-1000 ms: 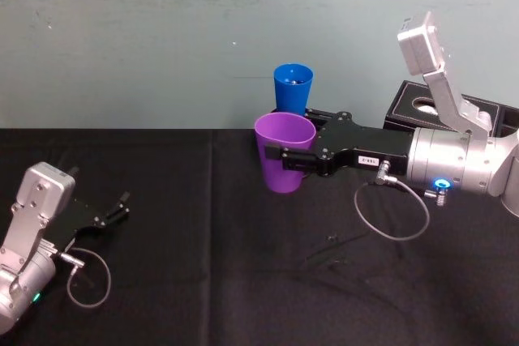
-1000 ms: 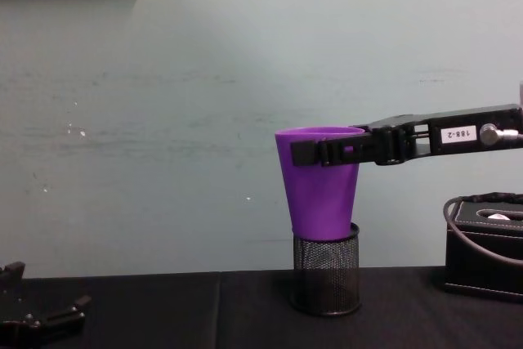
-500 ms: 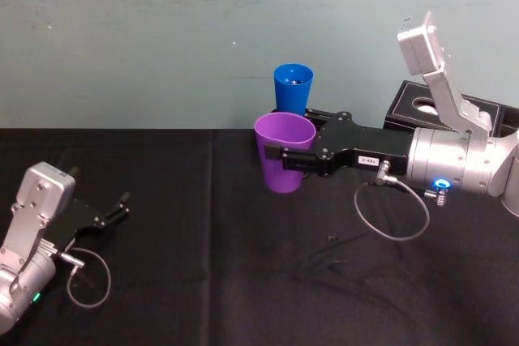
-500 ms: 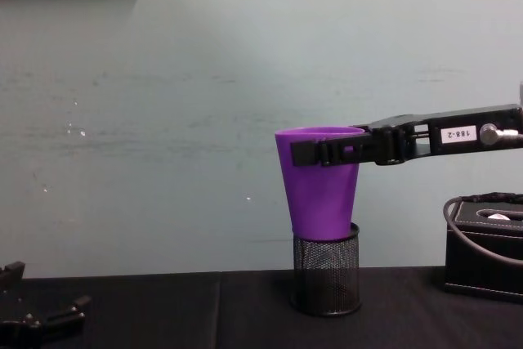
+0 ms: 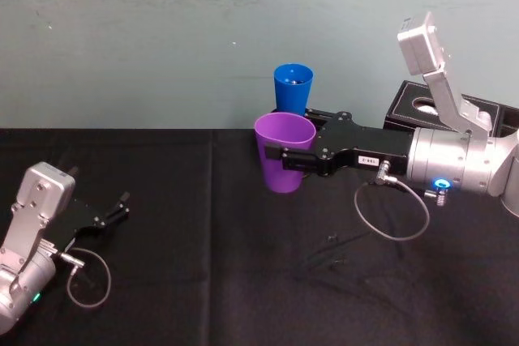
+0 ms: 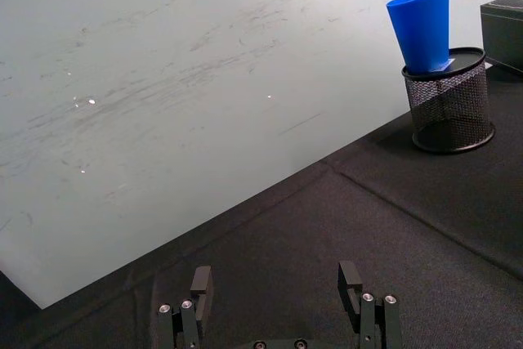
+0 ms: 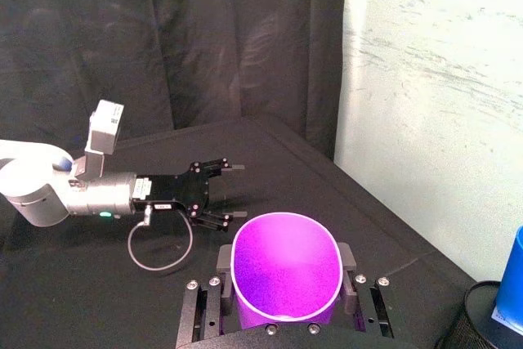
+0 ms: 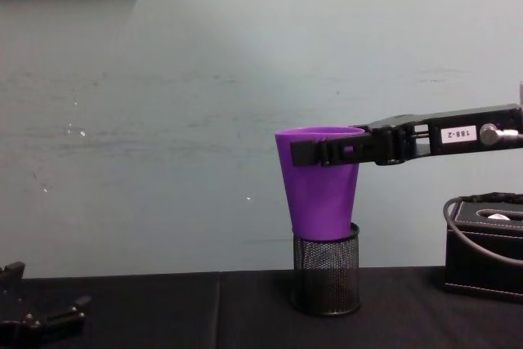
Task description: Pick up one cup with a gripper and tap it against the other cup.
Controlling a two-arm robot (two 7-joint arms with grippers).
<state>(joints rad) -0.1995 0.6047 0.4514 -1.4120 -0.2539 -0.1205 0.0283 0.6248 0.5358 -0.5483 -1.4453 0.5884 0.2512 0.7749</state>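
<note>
The purple cup [image 5: 284, 155] hangs upright above the black table, held near its rim by my right gripper [image 5: 284, 155], whose long black fingers are shut on it. In the chest view the purple cup [image 8: 320, 185] stands in front of the mesh holder, with the right gripper [image 8: 323, 151] across its rim. The right wrist view looks down into the purple cup [image 7: 286, 266] between the fingers [image 7: 202, 304]. The blue cup [image 5: 292, 88] stands on an upturned black mesh pen holder [image 6: 449, 99] just behind the purple one; the blue cup [image 6: 422, 25] shows clearly in the left wrist view. My left gripper [image 5: 122, 208] rests open at the table's left.
A black box [image 5: 418, 107] sits at the back right by the wall, right of the mesh holder [image 8: 326, 277]. A loose cable [image 5: 393, 208] loops under my right arm. The pale wall [image 5: 162, 38] runs close behind the cups.
</note>
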